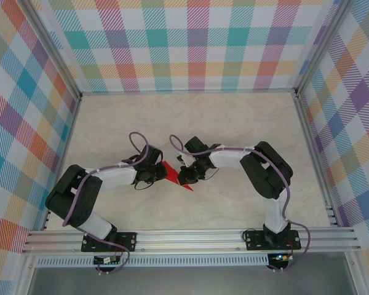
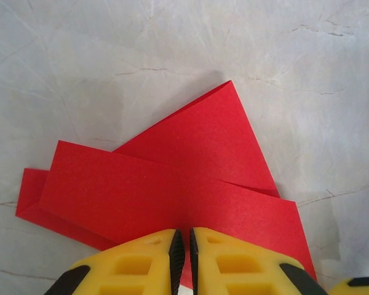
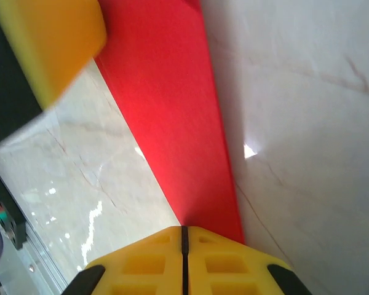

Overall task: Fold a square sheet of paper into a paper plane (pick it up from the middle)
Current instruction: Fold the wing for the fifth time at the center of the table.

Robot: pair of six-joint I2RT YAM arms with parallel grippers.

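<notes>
From bases at the near rail, the left arm [image 1: 80, 196] and right arm [image 1: 267, 169] elbow outward, then reach inward over the pale marbled tabletop [image 1: 234, 123]. The left hand [image 2: 183, 236] is slightly open over the thin bright red sheet of paper [image 2: 190, 166] (folded into overlapping flaps), which lies between both. The right hand [image 3: 183, 230] slides, closed, along its narrow end.
</notes>
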